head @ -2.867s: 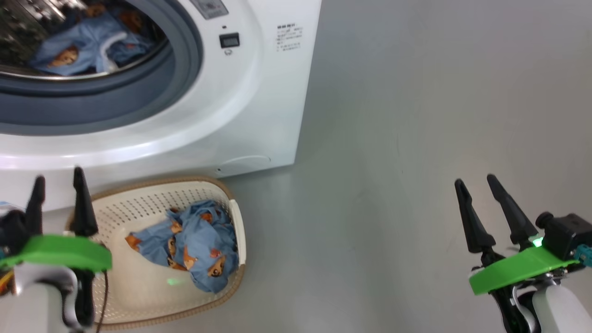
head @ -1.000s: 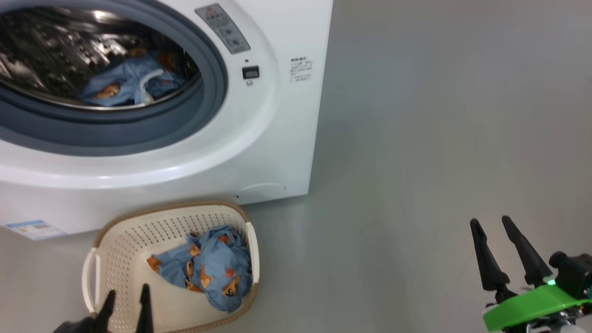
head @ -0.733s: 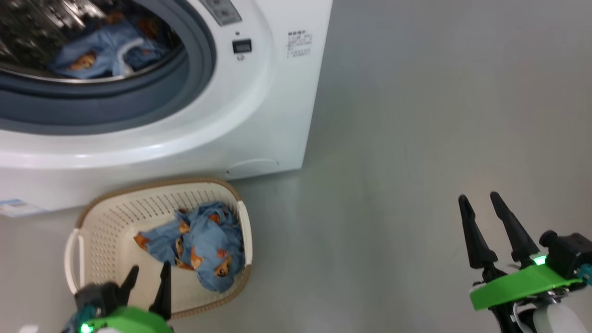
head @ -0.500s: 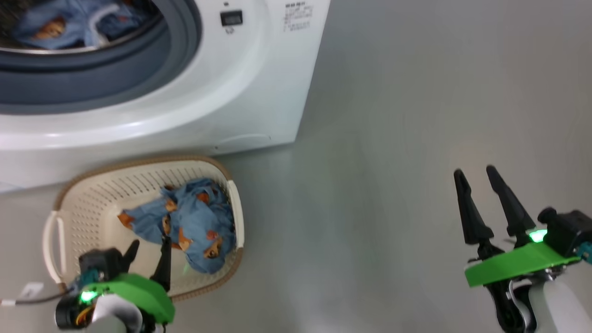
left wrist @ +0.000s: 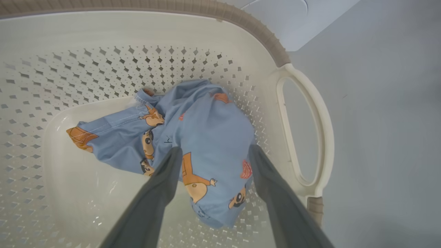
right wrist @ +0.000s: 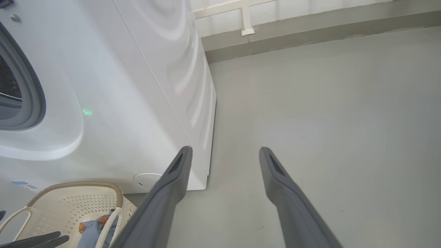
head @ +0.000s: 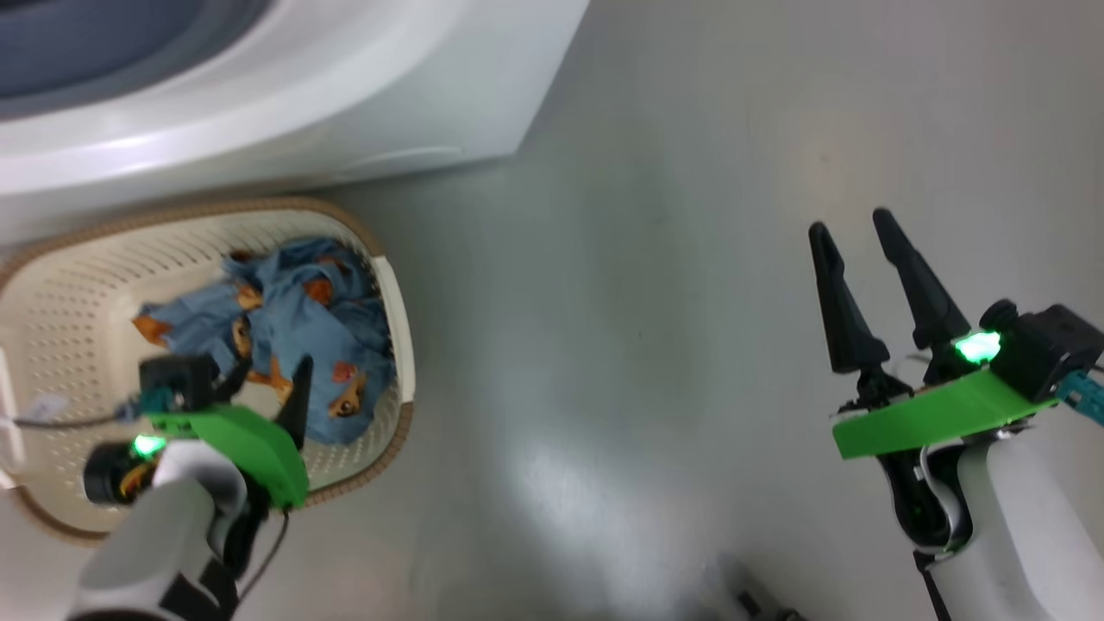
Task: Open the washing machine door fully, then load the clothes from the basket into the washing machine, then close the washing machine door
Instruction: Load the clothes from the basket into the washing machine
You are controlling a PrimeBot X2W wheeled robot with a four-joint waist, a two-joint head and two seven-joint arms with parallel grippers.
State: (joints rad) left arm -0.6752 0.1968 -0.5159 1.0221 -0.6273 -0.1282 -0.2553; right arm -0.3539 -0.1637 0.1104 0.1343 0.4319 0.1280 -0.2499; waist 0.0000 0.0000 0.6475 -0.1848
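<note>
My left claw [head: 269,379] has come down from the near rim of the basket [head: 69,293] to hang inside it, fingers spread wide on either side of the crumpled clothes [head: 285,302] (I can't tell whether the tips touch cloth). My head has tipped lower, so only the bottom of the washing machine [head: 345,103] shows, just behind the basket. My right claw [head: 848,222] still hangs over the floor [head: 647,259], spread wide and empty.

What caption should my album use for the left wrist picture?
Open left gripper poised over cartoon-print blue clothes in the cream basket.
</note>
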